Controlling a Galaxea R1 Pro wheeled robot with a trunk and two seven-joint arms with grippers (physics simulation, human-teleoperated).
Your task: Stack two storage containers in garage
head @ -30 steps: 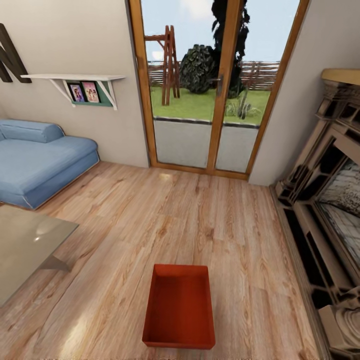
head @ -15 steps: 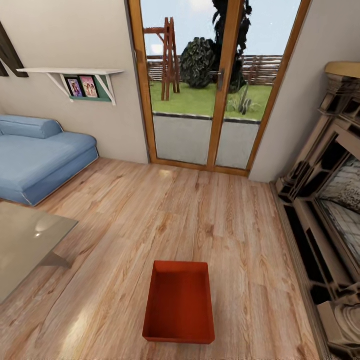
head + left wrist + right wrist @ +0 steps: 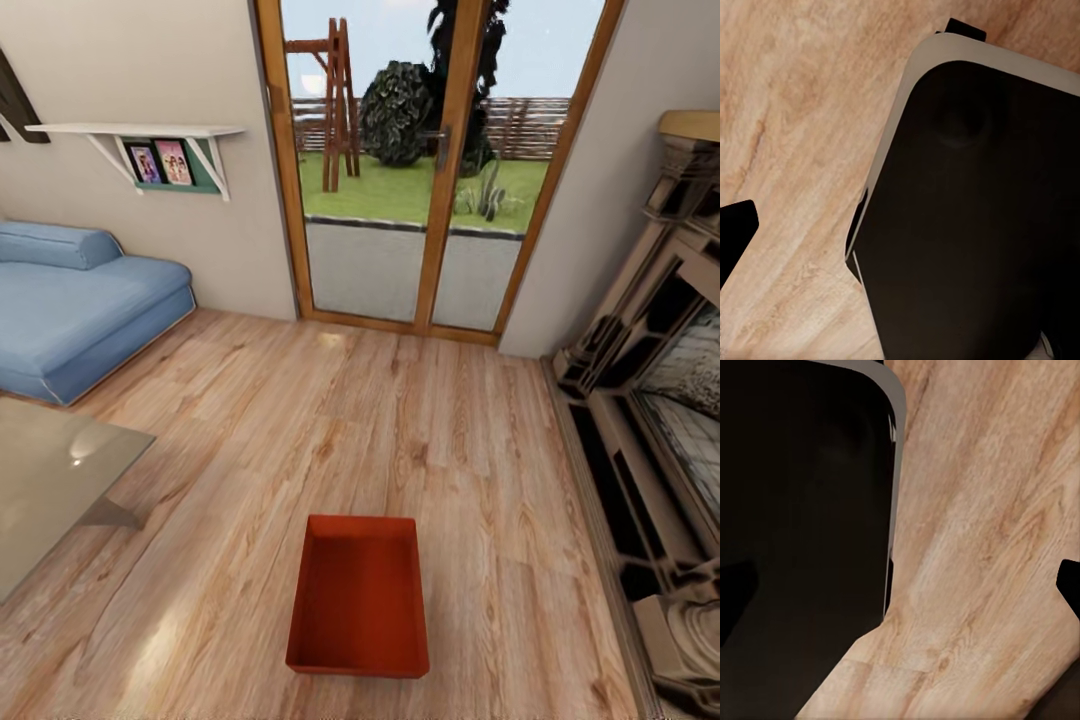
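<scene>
While one orange-red storage container (image 3: 358,595) sits low-centre in the head view, open side up and empty, it rests flat on the light wood plank floor (image 3: 330,440) of the living room, long axis pointing roughly twd the glass doors (image 3: 420,170). Nothing touches it. No 2nd bin to point at from this angle.

Going outward: glass-topped table (image 3: 50,480) off to the robot's left, near but apart from the bin. Blue sofa (image 3: 80,310) further left against the wall, w/ a white shelf (image 3: 140,132) holding framed pics above it. Fireplace surround (image 3: 650,400) runs along the right side, well apart from the bin.

Grippers: wrist views look down on wood planks and a big dark rounded body w/ a pale rim (image 3: 975,210), prob. the robot's own base. A dark fingertip-like sliver shows at the edge of each wrist view, but can't tell whether the left or right fingers are spread or closed. Neither seems to be holding anything, as far as I can judge.

Step, I'd guess: approach, pre-grasp. Task barely begun, since the bin is on living-room floor, not garage concrete.

Risks from here:
- rolling too close → base nudges the bin, skews it.
- thin straight walls → a one-wall pinch may tilt or slip the bin; a two-arm hold is prob. safer.
- table corner on the left and fireplace on the right could snag an elbow or the base when turning w/ the load.
</scene>
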